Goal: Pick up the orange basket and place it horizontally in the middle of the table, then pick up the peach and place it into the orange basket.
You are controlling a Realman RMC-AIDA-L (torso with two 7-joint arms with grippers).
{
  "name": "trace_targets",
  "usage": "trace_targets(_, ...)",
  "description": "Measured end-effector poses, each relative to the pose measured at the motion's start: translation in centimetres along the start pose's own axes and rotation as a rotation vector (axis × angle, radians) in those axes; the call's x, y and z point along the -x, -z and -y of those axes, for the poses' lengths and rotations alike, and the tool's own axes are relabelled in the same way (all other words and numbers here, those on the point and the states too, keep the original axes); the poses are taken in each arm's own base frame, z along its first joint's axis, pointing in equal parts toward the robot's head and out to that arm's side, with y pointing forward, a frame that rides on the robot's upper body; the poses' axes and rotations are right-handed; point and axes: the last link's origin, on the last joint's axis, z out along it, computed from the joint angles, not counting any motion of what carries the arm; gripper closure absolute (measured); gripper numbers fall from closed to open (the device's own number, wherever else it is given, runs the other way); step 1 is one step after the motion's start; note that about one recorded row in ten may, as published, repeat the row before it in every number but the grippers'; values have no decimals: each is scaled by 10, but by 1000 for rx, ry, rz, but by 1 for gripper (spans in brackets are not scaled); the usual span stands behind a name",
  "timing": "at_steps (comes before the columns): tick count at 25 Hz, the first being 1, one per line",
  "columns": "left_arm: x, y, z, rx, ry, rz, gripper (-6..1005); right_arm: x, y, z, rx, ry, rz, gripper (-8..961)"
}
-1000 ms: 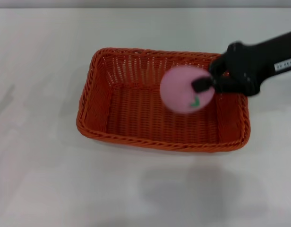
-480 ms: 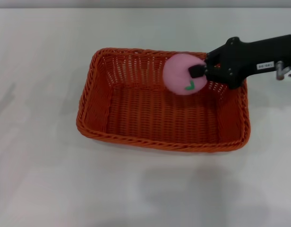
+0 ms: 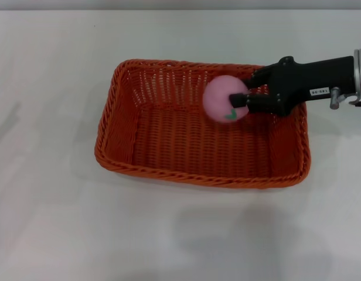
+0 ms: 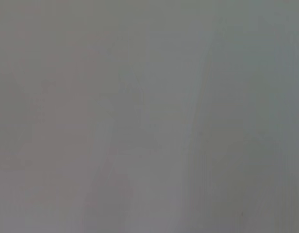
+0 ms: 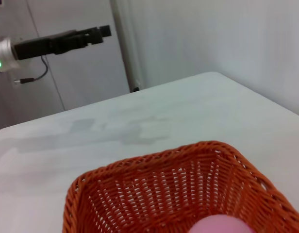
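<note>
The orange basket (image 3: 198, 178) lies lengthwise across the middle of the white table (image 3: 51, 222). My right gripper (image 3: 240, 89) reaches in from the right over the basket's far right part and is shut on the pink peach (image 3: 220, 96), held just inside the far rim. The right wrist view shows the basket (image 5: 140, 194) below and the top of the peach (image 5: 217, 225) at the picture's edge. My left gripper (image 5: 103, 32) shows there far off, raised beyond the table. The left wrist view shows only plain grey.
Bare white tabletop (image 5: 140, 116) surrounds the basket on all sides. A grey wall and a white panel stand beyond the table's far edge in the right wrist view.
My right gripper has carried the peach down and toward the basket's far side; the peach looks smaller and sits lower. The basket has stayed in place.
</note>
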Motion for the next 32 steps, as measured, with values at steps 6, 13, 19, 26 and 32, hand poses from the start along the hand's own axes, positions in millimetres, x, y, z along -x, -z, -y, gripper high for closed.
trace_targets(6, 0, 0, 0, 1, 0, 0, 116, -1, -2, -1, 6, 0, 1, 560)
trace_targets(13, -1, 0, 0, 1, 0, -1, 117, 1, -1, 0, 8, -3, 12, 258)
trace_targets(19, -1, 0, 1, 0, -1, -1, 117, 13, 12, -6, 50, 10, 85, 256)
trace_targets(26, -2, 0, 2, -7, -6, -1, 117, 14, 67, -8, -49, 15, 202, 255)
trace_targets(32, -4, -1, 4, -19, -9, -14, 117, -3, 104, -10, -204, 13, 307, 262)
